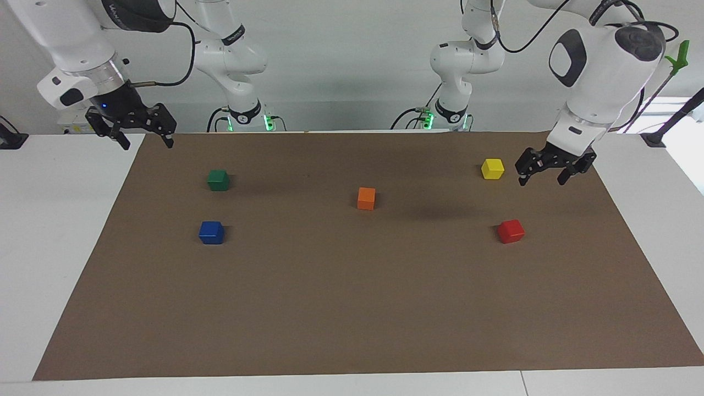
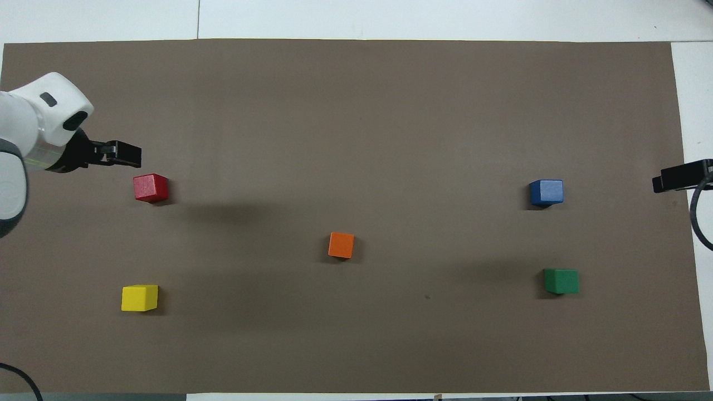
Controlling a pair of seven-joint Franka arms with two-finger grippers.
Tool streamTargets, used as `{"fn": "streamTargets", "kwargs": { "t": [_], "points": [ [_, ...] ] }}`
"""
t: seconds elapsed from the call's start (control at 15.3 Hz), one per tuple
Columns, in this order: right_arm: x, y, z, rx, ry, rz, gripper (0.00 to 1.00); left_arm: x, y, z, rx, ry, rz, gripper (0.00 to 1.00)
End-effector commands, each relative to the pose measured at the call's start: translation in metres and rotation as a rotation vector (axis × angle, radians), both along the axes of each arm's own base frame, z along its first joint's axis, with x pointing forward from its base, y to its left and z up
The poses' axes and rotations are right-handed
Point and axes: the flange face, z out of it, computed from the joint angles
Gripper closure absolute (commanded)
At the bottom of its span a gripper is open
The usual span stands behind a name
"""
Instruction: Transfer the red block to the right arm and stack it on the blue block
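The red block sits flat on the brown mat toward the left arm's end of the table, untouched, with the yellow block nearer the robots at that same end. My left gripper hangs in the air beside the red block, jaws spread and holding nothing. The relation I care about: the red block lies slightly nearer the robots than those jaws, so I judge the next move as a reach back and down. The cube has no long axis, so any square approach to its faces should do. The left arm is clearly the closer one.

The blue block rests toward the right arm's end, well apart from the red, with the green block nearer the robots and the orange block about midway between the ends. The right gripper waits, jaws spread, over the mat's edge at its own end.
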Motion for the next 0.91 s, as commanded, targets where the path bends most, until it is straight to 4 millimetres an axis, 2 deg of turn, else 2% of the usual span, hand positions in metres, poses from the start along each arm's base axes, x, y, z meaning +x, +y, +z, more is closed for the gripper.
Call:
{"fn": "streamTargets", "kwargs": {
  "t": [0.0, 0.13, 0.26, 0.52, 0.72, 0.78, 0.85],
  "points": [
    [-0.014, -0.004, -0.01, -0.001, 0.021, 0.051, 0.0, 0.0, 0.003, -0.067, 0.004, -0.03, 0.009, 0.0],
    [-0.024, 0.004, -0.034, 0.055, 0.031, 0.069, 0.0, -0.002, 0.015, -0.098, 0.015, -0.029, 0.018, 0.0],
    [-0.027, 0.011, -0.058, 0.177, 0.028, 0.042, 0.0, -0.002, 0.024, -0.118, 0.014, -0.034, 0.032, 0.0],
    [-0.034, 0.027, -0.077, 0.416, 0.009, 0.033, 0.0, 0.001, 0.034, -0.154, 0.012, -0.003, 0.062, 0.0],
    [-0.052, -0.01, -0.089, 0.596, -0.071, 0.121, 0.0, 0.001, 0.027, -0.165, 0.008, 0.004, 0.104, 0.0],
    [-0.058, -0.018, -0.092, 0.66, -0.074, 0.141, 0.0, 0.002, 0.026, -0.166, 0.008, 0.004, 0.101, 0.06],
    [-0.062, -0.023, -0.096, 0.712, -0.069, 0.142, 0.0, 0.001, 0.025, -0.167, 0.008, 0.008, 0.107, 0.43]
  ]
}}
